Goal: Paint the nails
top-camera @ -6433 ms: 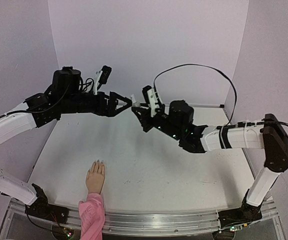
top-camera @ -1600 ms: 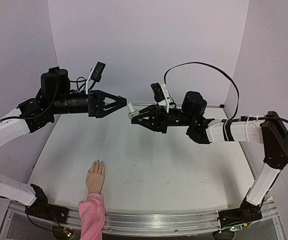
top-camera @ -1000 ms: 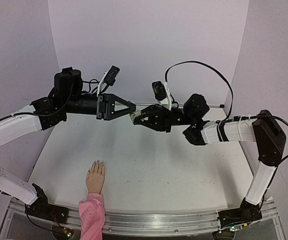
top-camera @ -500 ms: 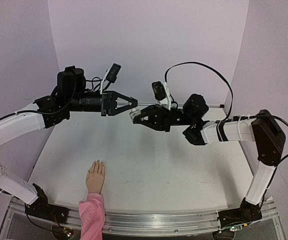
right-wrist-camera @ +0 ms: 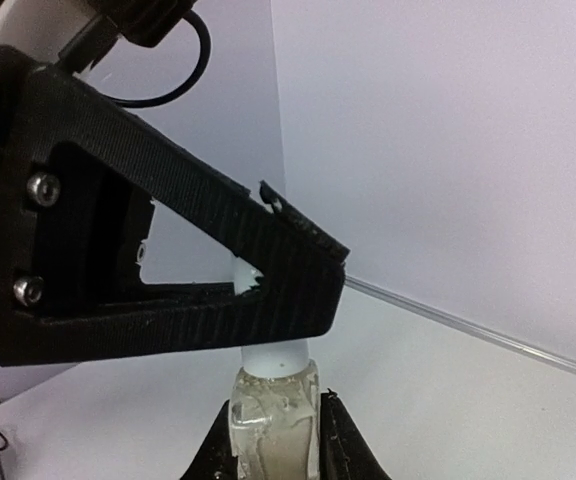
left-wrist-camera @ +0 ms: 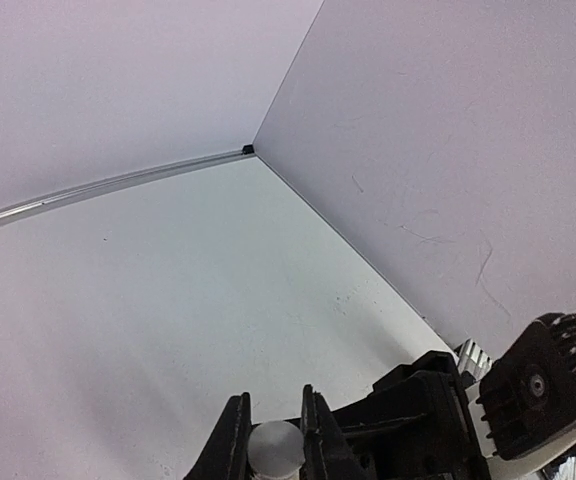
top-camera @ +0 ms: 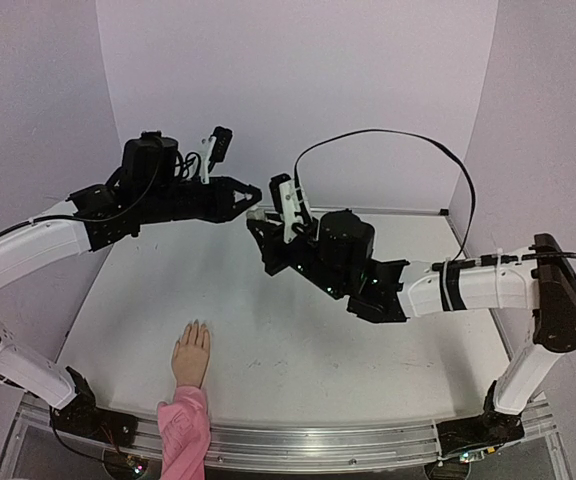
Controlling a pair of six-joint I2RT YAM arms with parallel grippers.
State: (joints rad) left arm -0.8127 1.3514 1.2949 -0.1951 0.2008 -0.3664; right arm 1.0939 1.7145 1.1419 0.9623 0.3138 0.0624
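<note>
High above the table's back, my two grippers meet on a small nail polish bottle (right-wrist-camera: 274,432). The right gripper (right-wrist-camera: 274,405) is shut on its smeared glass body. The left gripper (left-wrist-camera: 274,400) is shut on its white cap (left-wrist-camera: 275,448), and one left finger (right-wrist-camera: 218,290) crosses the right wrist view. From the top view the bottle (top-camera: 259,213) sits between the left gripper (top-camera: 254,192) and the right gripper (top-camera: 261,226). The mannequin hand (top-camera: 192,355) lies palm down near the front left, far from both. Its nails (top-camera: 196,326) point away and barely show.
The hand's pink sleeve (top-camera: 183,430) runs over the table's front rail (top-camera: 318,440). Lilac walls close the table at the back and both sides. A black cable (top-camera: 388,140) loops above the right arm.
The left gripper has closed on the bottle's cap and shifted slightly left. The right arm has swung left and down with the bottle, its wrist turned.
</note>
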